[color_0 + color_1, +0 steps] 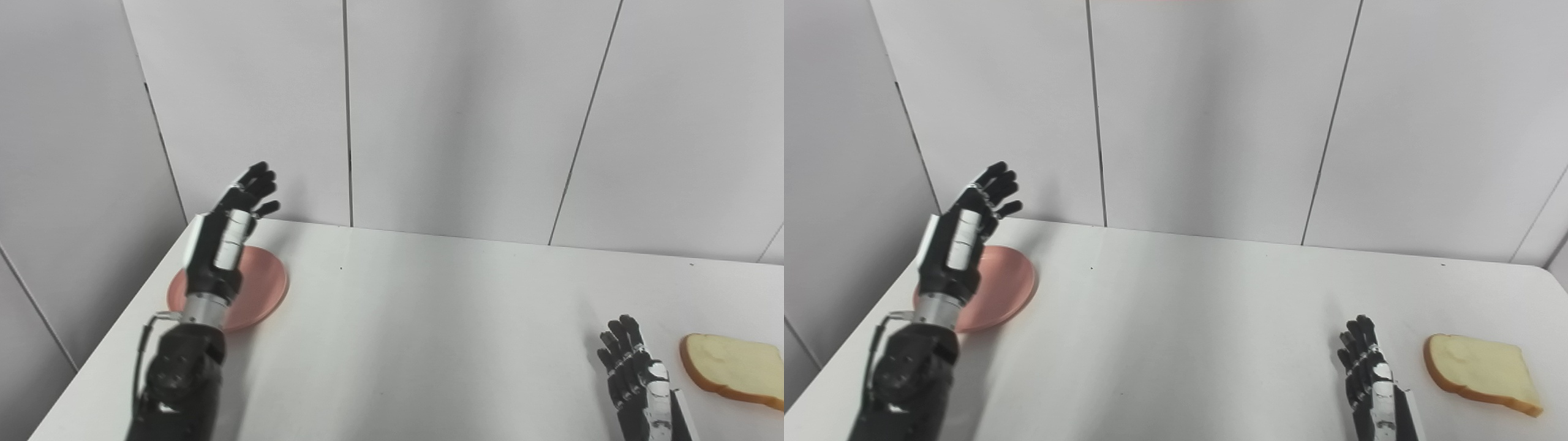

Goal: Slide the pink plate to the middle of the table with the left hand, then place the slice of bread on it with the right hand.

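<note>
A pink plate lies on the white table near its far left corner. My left hand is raised above the plate, open, fingers apart and pointing toward the back wall; its forearm hides the plate's left part. A slice of bread with a brown crust lies flat at the table's right side. My right hand is low near the front edge, just left of the bread, open and empty, not touching it. The plate, bread and both hands also show in the right eye view.
White wall panels stand right behind the table's back edge. The table's left edge runs diagonally close beside the plate.
</note>
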Robot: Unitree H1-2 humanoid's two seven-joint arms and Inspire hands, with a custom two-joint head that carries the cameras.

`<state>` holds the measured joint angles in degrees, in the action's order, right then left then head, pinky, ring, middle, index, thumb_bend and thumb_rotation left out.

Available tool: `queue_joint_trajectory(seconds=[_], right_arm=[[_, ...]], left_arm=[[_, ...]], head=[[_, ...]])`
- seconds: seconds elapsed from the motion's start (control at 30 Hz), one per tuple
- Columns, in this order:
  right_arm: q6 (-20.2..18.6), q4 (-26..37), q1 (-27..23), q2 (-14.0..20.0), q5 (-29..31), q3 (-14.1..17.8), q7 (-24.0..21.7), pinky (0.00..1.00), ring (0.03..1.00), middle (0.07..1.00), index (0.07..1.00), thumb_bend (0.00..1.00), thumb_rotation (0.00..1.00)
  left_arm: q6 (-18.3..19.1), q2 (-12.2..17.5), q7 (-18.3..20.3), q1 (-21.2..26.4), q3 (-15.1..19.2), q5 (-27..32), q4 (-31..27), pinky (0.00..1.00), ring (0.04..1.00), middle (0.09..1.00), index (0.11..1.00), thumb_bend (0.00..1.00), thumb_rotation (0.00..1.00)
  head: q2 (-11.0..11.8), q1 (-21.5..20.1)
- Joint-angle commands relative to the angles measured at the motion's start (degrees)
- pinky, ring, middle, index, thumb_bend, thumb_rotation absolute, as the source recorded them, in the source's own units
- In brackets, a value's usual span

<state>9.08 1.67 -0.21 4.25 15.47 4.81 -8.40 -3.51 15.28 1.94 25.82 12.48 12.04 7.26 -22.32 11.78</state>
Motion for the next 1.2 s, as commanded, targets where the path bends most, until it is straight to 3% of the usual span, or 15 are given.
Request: queue_joint_trajectory(seconds=[0.0,0.17,0.27,0.4,0.6,0.8,1.0,1.17], right_arm=[[-0.28,-5.04,4.8,-2.19,0.31,-0.69,-0.07,1.0,0.964,0.96,0.965,0.68,1.0],[-0.31,-4.89,4.93,-2.19,0.18,-0.72,-0.05,0.99,0.957,0.955,0.963,0.68,1.0],[-0.25,-4.86,4.95,-2.24,0.01,-0.74,0.01,0.99,0.955,0.953,0.963,0.69,1.0],[-0.44,-4.65,5.06,-2.16,0.18,-0.8,-0.23,0.98,0.949,0.947,0.953,0.68,1.0],[-0.35,-4.68,5.09,-2.09,0.25,-0.74,-0.3,0.97,0.932,0.929,0.938,0.68,1.0],[-0.79,-4.02,5.47,-2.06,0.35,-0.79,-0.3,0.96,0.929,0.924,0.935,0.69,0.99],[-1.1,-3.46,5.76,-2.05,0.08,-0.86,-0.09,0.95,0.92,0.919,0.933,0.7,0.99],[-1.14,-3.23,5.75,-2.04,0.02,-0.86,-0.07,0.94,0.913,0.913,0.927,0.69,0.99]], left_arm=[[-0.72,3.04,1.81,4.72,1.19,1.99,0.56,0.83,0.88,0.87,0.826,0.92,0.82],[-1.68,7.25,4.25,7.61,2.92,4.04,8.51,0.9,0.941,0.919,0.86,0.9,0.83],[-2.27,8.1,4.78,8.46,3.45,4.33,11.05,0.92,0.956,0.924,0.858,0.91,0.81],[-4.26,11.46,4.45,11.39,5.52,4.27,22.93,0.93,0.948,0.905,0.891,0.94,0.81],[-8.49,13.75,5.63,14.26,7.35,5.1,35.19,0.88,0.929,0.902,0.869,0.92,0.78],[-11.23,14.06,5.3,14.98,7.45,4.37,43.2,0.87,0.911,0.879,0.891,0.9,0.77],[-14.21,13.59,4.5,15.2,6.86,3.53,48.93,0.85,0.913,0.904,0.905,0.95,0.75],[-15.46,12.8,4.14,15.48,6.46,3.52,52.67,0.86,0.916,0.896,0.897,0.9,0.77]], head=[[-0.11,-0.07],[-0.21,0.01],[-0.21,0.01],[-0.42,-0.26],[-0.58,-0.33],[-1.1,-0.51],[-1.35,-0.54],[-1.54,-0.69]])
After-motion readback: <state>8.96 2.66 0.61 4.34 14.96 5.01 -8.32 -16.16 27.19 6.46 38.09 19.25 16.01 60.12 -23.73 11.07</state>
